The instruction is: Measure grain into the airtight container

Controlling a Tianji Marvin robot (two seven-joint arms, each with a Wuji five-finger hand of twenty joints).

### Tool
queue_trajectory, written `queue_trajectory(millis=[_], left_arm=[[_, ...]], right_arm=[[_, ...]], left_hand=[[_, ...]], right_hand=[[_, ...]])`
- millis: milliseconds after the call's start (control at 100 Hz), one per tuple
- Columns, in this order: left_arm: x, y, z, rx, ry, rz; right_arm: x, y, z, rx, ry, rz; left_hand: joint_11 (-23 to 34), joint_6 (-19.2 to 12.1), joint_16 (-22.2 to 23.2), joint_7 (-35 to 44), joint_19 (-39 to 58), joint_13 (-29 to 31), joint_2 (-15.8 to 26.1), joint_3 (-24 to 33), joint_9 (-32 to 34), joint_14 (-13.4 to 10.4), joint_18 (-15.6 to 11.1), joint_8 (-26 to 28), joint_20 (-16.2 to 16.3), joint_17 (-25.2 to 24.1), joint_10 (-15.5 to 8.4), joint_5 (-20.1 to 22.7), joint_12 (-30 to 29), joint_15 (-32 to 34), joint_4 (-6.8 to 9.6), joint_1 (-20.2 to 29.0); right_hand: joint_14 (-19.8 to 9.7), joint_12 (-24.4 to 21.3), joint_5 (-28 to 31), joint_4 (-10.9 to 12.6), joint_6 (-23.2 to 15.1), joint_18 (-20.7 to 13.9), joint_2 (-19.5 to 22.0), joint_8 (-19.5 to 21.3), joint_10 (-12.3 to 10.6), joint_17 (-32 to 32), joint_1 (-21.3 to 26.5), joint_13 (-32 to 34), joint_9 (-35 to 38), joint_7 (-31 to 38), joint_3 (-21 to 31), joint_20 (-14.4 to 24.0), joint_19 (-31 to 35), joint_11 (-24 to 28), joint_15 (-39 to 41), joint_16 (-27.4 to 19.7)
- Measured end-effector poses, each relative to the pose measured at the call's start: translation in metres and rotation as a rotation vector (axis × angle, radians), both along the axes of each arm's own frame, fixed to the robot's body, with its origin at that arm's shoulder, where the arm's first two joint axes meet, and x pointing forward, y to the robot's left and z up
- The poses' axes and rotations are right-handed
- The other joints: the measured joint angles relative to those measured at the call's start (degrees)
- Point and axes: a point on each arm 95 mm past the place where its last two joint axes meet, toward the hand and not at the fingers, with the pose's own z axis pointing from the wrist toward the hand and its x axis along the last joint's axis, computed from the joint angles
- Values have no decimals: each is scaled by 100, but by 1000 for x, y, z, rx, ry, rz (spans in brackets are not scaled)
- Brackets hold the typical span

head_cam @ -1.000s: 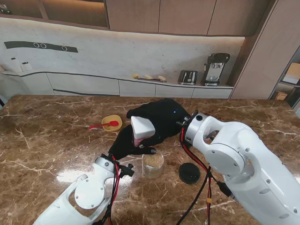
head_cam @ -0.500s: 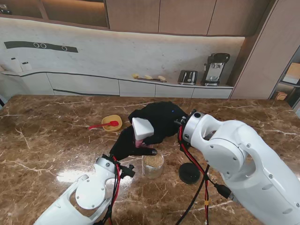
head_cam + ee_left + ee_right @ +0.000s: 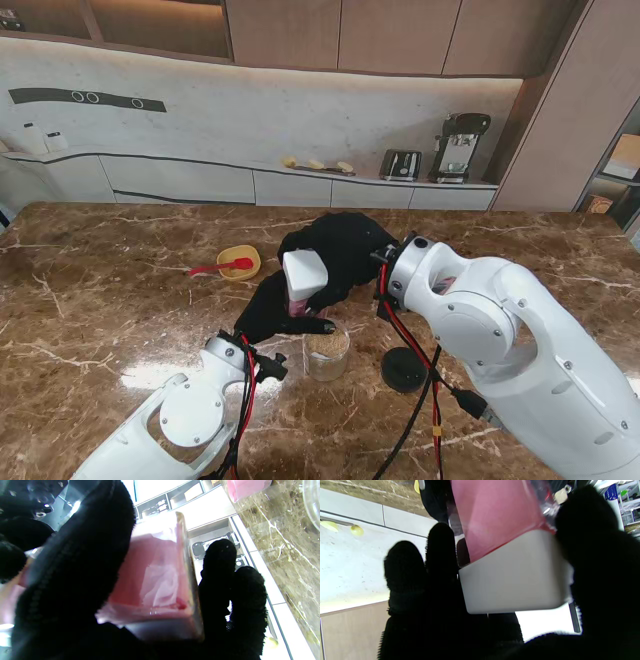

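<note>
A pink see-through grain box [image 3: 303, 279] with a white end [image 3: 515, 580] hangs tilted, white end up, just above a clear round jar [image 3: 327, 351] that holds a layer of grain. My left hand [image 3: 270, 306], in a black glove, grips the box's lower pink part [image 3: 160, 580] between thumb and fingers. My right hand [image 3: 345, 252], also gloved, is closed around the white end from the far side. The jar's black lid [image 3: 404, 369] lies flat on the table to its right. The box's mouth is hidden behind my left fingers.
A yellow bowl [image 3: 239, 262] with a red spoon [image 3: 214, 268] sits farther from me on the left of the brown marble table [image 3: 100, 300]. My right forearm [image 3: 500, 340] crosses the table's right side, with cables hanging near the black lid.
The box and both hands have shifted slightly to the right over the jar. My right arm has swung a little inward. The jar and lid have not moved.
</note>
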Motion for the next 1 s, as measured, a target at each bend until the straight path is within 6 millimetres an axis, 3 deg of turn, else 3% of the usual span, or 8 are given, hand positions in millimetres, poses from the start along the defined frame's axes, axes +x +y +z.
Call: queue_trajectory(millis=[160, 340, 400, 480, 590, 800, 1000], left_arm=[[1, 0, 2, -6, -1, 0], [0, 0, 1, -6, -1, -1], [0, -1, 1, -2, -4, -2], [1, 0, 2, 12, -13, -7], [3, 1, 3, 32, -22, -16], [8, 6, 5, 74, -36, -22], [12, 9, 7, 93, -30, -23]], right_arm=[[2, 0, 0, 42, -29, -2], [2, -1, 1, 28, -34, 3], [2, -2, 2, 28, -36, 2], [3, -2, 2, 30, -38, -2], [4, -4, 3, 35, -41, -12], [10, -8, 1, 53, -44, -38], [15, -11, 0, 80, -53, -60]], left_hand=[[-139, 2, 0, 0, 0, 0, 0, 0, 51, 0, -1, 51, 0, 0, 0, 0, 135, 0, 0, 0], [-446, 7, 0, 7, -154, -153, 44, 17, 118, -51, -6, -443, 0, -244, 0, 0, 416, -230, -3, -275], [-97, 7, -47, 7, -338, -340, 308, -32, -85, -89, -14, -483, 65, -431, 0, -44, 56, -465, 9, -632], [392, 7, -187, 8, -649, -697, 613, -277, -499, -158, -19, -504, 97, -764, 0, -180, -991, -816, 146, -937], [485, 9, -594, -300, -1389, -1319, 1054, -302, -988, -269, -66, -430, 154, -1502, 23, -244, -1322, -1541, 311, -1614], [76, 65, -1588, -1157, -3151, -2743, 1372, -368, -2011, -470, -82, -1057, 80, -2845, 35, -707, -1759, -2707, 311, -1677], [-37, 109, -1809, -1495, -3420, -2955, 1500, -413, -2169, -520, -85, -1292, 27, -2974, 40, -837, -1920, -2778, 311, -1677]], right_hand=[[-41, -68, 386, 0, -7, 15, -233, -143, 111, 332, 0, 294, 413, 0, -174, 0, 222, 0, 289, 1], [-103, -69, 395, -6, -7, 16, -233, -143, 115, 409, 0, 411, 434, 1, -181, 0, 228, 0, 484, 65], [-115, -68, 445, -48, -5, 16, -233, -145, 117, 420, -2, 415, 469, 1, -184, 0, 230, 1, 527, 75], [-130, -53, 462, -55, -4, 13, -233, -145, 119, 421, -2, 417, 476, 0, -184, 0, 230, 1, 561, 76], [-157, -48, 511, -60, -4, 2, -233, -145, 119, 422, -2, 419, 479, 0, -184, 0, 230, 1, 570, 86], [-291, -47, 598, -63, -4, -56, -234, -125, 119, 422, -2, 474, 481, 0, -184, 0, 230, 1, 642, 147], [-297, 11, 679, -124, -4, -60, -272, 10, 117, 422, -2, 475, 481, 1, -184, 0, 230, 1, 737, 232]])
